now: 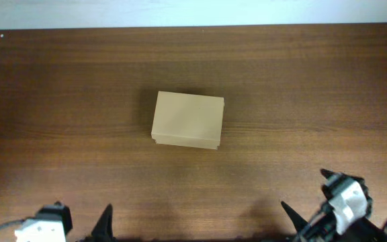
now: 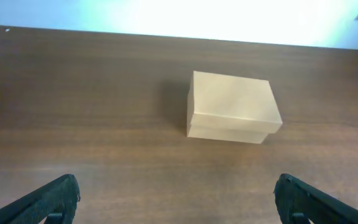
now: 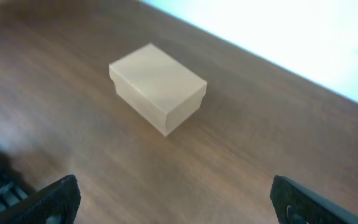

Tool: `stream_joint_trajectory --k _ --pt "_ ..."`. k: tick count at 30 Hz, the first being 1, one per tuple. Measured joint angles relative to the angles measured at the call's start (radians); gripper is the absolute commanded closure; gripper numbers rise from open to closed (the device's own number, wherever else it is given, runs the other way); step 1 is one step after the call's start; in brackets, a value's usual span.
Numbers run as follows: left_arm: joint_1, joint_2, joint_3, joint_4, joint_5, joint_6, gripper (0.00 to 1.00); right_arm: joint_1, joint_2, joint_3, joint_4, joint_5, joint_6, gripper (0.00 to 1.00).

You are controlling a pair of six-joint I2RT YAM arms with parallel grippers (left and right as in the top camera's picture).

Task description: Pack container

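— What are the two hands doing at the near edge?

— The left gripper [image 2: 176,190] sits by the near left corner with its fingers [image 2: 55,199] spread wide apart. Only the bare wood of the bench [image 1: 314,81] shows between them. The right gripper [image 3: 174,190], by the near right corner, is spread just as wide over plain wood. Neither one touches the box.

— And where is the box?

— The box [image 1: 187,119] stands about the middle of the bench, well apart from both grippers. It is flat on its base and its lid [image 2: 235,93] is down.

— Is anything hard to make out?

— Only the dark fingertips show in the wrist views, because the picture's lower edge cuts off the rest. From above, both arms are cropped at the near edge too. The lid hides the inside of the box, so I cannot tell what it holds. The right wrist view is a little blurred. Past the far edge there is just a bright white band [image 1: 193,12] with no detail.
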Motion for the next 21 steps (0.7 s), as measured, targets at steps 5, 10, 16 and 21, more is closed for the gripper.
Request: stream_joint_trajectory --k 5,10,16,21 --pt "0.0 -0.077 -0.056 0.007 0.011 0.0 0.0 0.0 -0.031 0.0 0.009 0.0 0.003 0.01" --pt "0.0 -0.077 -0.059 0.014 0.014 0.0 0.0 0.0 -0.031 -0.001 0.009 0.0 0.002 0.01" --pt "0.0 -0.077 -0.059 0.014 0.014 0.0 0.0 0.0 -0.031 -0.001 0.009 0.0 0.002 0.01" --pt "0.0 -0.077 -0.06 0.003 0.011 0.0 0.0 0.0 -0.031 -0.001 0.009 0.0 0.002 0.01"
